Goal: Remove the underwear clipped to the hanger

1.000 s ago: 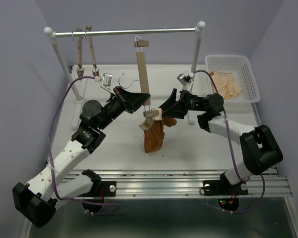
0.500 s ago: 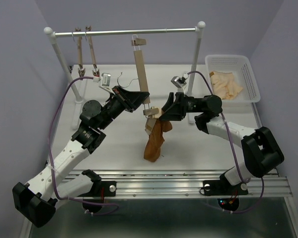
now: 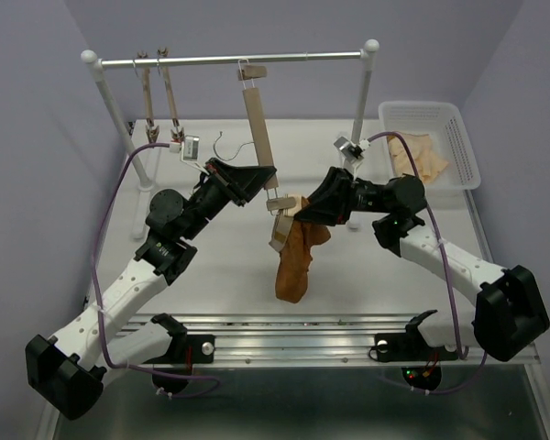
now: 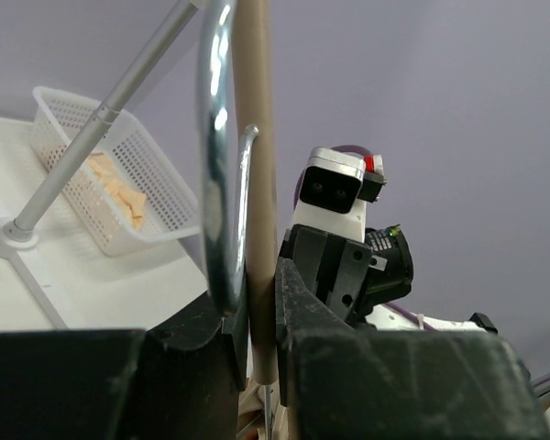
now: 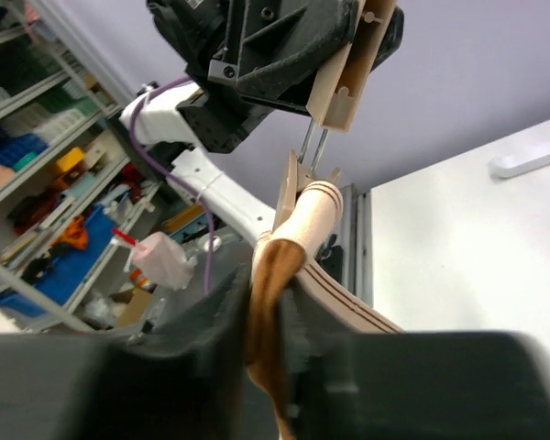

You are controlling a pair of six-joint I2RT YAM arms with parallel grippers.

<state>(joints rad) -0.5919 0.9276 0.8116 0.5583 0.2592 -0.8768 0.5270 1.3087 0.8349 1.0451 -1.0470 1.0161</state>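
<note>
- Right gripper (image 3: 302, 213): jaws, wide a second before, were nearly shut around the underwear (image 3: 293, 261) just below the lower clip (image 3: 280, 225).
- Underwear: hung limp from that clip, one end free, well apart from the basket (image 3: 422, 108).
- Left gripper (image 3: 259, 174): narrow, clamped on the hanger (image 3: 257, 119) bar, unchanged.
- Hanger: held clear of the rail (image 3: 229, 60), tilted.
- Assessment: cloth not yet secured; pulling it out of the clip judged the next step.
- Markings: no brand, label or legible writing found in any view.

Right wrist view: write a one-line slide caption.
Right tool nearly shut on the rust-orange underwear, beneath a clip of the hanger.
</note>
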